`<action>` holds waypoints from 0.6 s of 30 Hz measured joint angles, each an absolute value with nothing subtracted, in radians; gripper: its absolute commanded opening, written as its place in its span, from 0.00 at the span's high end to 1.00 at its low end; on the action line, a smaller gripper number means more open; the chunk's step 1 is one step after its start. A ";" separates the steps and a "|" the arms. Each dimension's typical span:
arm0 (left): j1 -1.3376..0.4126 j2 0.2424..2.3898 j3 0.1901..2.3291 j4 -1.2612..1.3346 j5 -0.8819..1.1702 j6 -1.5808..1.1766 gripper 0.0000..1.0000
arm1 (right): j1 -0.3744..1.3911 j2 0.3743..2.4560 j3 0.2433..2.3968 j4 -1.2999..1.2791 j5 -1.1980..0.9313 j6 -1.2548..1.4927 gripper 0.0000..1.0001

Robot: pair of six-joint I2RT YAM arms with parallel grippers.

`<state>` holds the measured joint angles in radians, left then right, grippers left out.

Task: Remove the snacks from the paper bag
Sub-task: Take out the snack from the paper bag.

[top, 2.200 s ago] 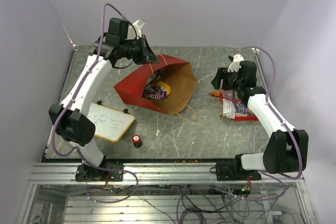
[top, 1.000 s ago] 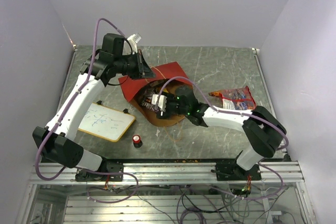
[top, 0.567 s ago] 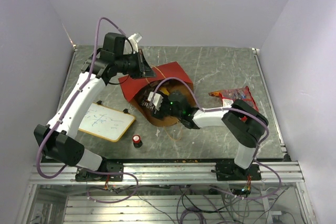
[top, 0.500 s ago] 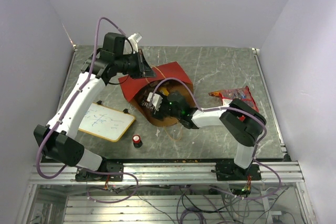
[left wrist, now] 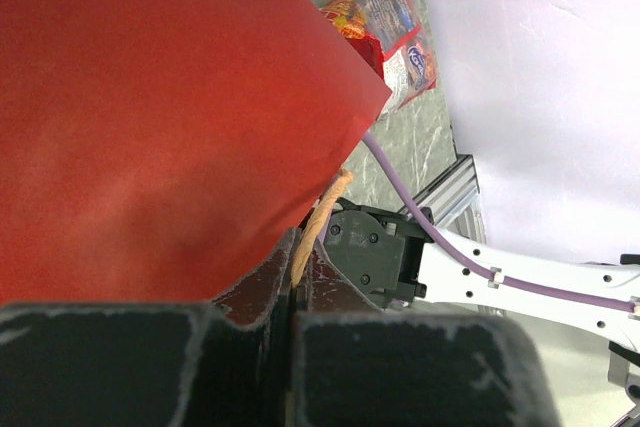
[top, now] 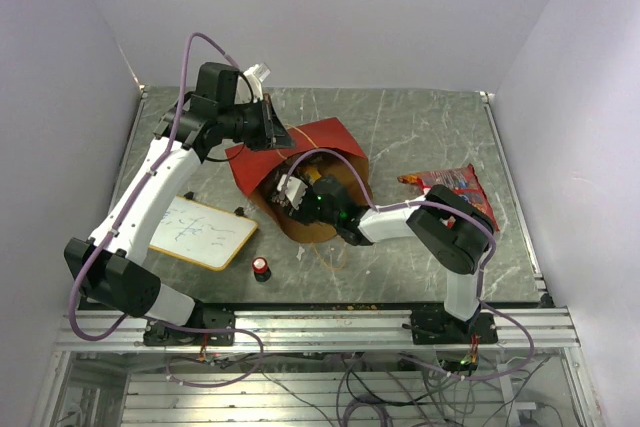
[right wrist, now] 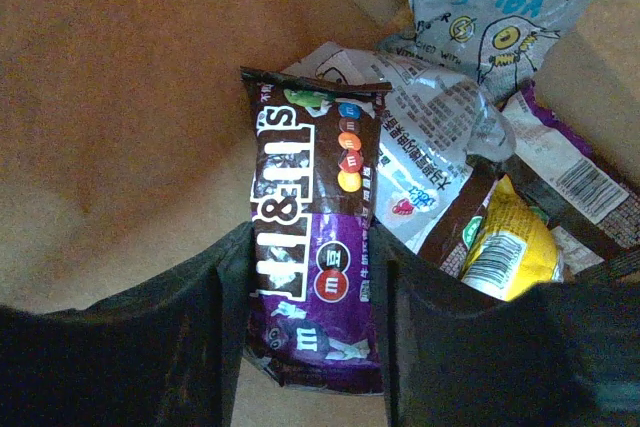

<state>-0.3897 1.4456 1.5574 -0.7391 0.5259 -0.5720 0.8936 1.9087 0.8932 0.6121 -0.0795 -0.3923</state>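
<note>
- Left hand [top: 272, 127]: upper left of top view, clenched on paper bag's string handle [left wrist: 322, 209]; mouth propped open.
- Paper bag: centre, lying on tabletop [top: 420, 117], snacks inside.
- Right hand [right wrist: 310, 247]: inside bag mouth, fingers flanking purple packet [right wrist: 315, 167]; gripped or merely straddled, cannot tell.
- Step: picking one snack from pile.
- Next move, judged: firm pinch, lift clear of rim, set beside red chip bag [top: 448, 185] at right.
- Unclear: packet count under pile; right fingertips hidden in top view.

Pale lilac walls [top: 330, 17], grey marbled tabletop [top: 420, 132], aluminium front rail [top: 330, 328]
</note>
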 measured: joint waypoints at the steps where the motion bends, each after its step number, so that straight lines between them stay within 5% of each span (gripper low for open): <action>1: -0.390 1.446 1.559 -0.742 0.524 -0.569 0.93 | 0.894 1.909 0.893 0.612 -0.075 -0.392 0.60; 18: -0.390 1.446 1.565 -0.754 0.514 -0.557 0.93 | 0.894 1.841 0.888 0.562 -0.056 -0.377 0.73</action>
<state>-0.3897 1.4456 1.5646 -0.7536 0.5140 -0.5571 0.8944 1.8412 0.8879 0.5625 -0.0555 -0.3775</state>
